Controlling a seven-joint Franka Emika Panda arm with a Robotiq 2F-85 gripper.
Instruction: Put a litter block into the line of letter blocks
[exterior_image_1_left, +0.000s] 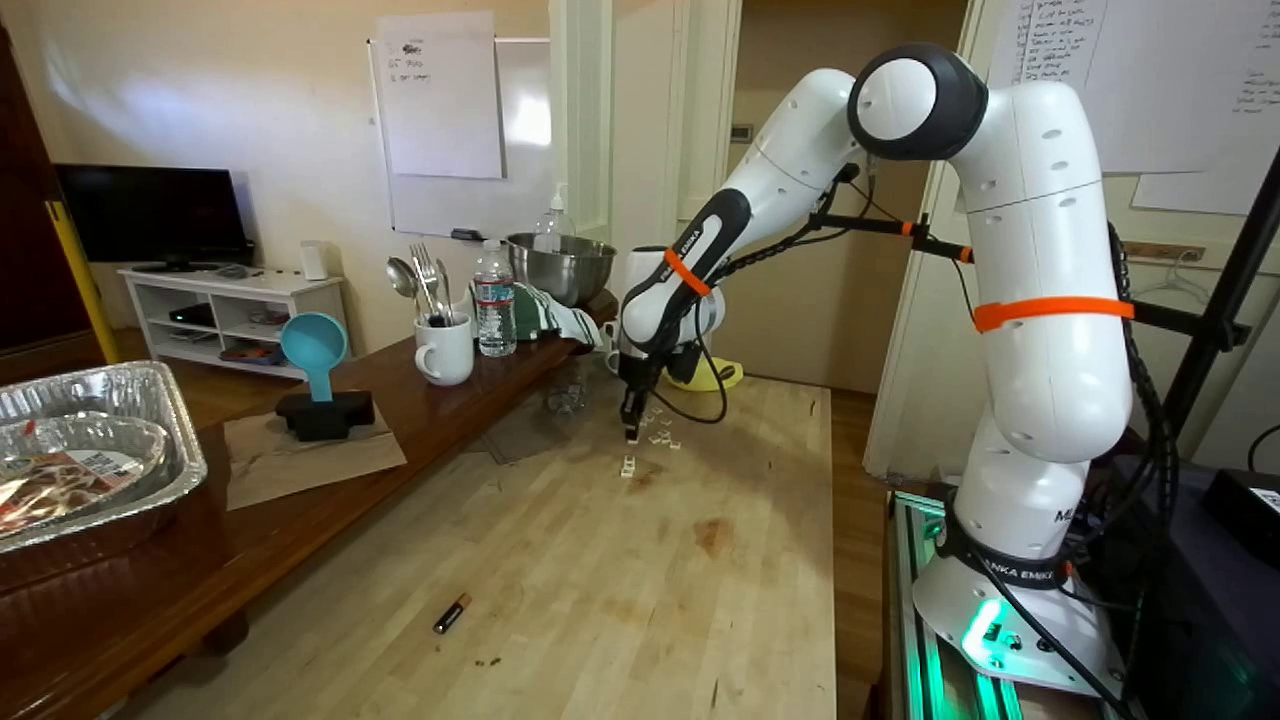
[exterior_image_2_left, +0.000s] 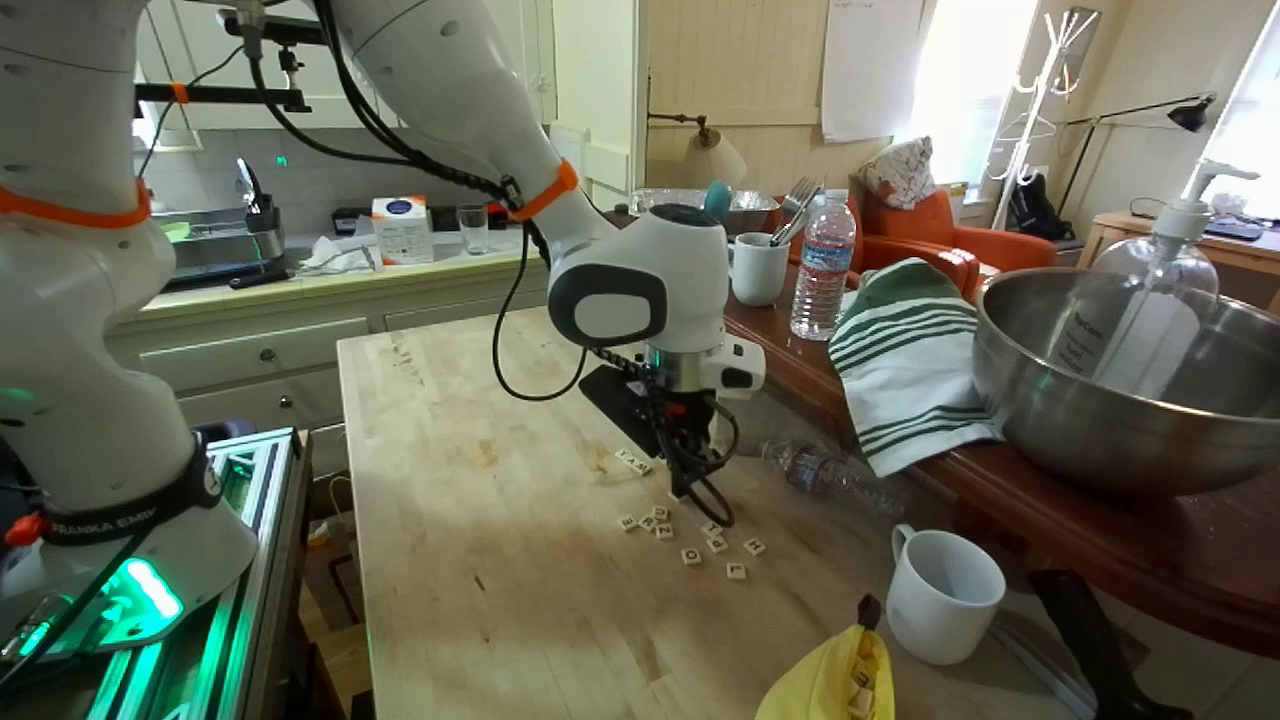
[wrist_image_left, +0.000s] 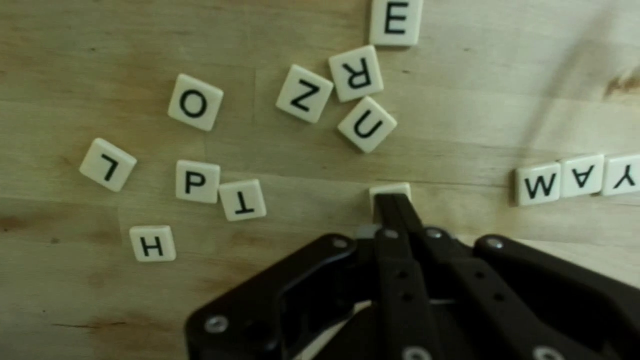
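Observation:
The line of letter blocks (wrist_image_left: 582, 175) is a short row of pale tiles at the right of the wrist view, reading W, A, Y. It also shows in both exterior views (exterior_image_1_left: 628, 467) (exterior_image_2_left: 633, 461). My gripper (wrist_image_left: 392, 197) is shut, its two black fingertips pressed together. They are over a single pale block (wrist_image_left: 390, 188), between the T block and the W end of the line, and hide most of its face. I cannot tell whether they touch it. In both exterior views the gripper (exterior_image_1_left: 631, 434) (exterior_image_2_left: 680, 488) points down close to the table.
Several loose letter blocks lie around, among them T (wrist_image_left: 243, 200), U (wrist_image_left: 367, 124), O (wrist_image_left: 195, 102) and H (wrist_image_left: 153, 243). A yellow container (exterior_image_2_left: 835, 680), a white mug (exterior_image_2_left: 945, 597) and a lying plastic bottle (exterior_image_2_left: 825, 470) are nearby. A battery (exterior_image_1_left: 452, 613) lies on the table.

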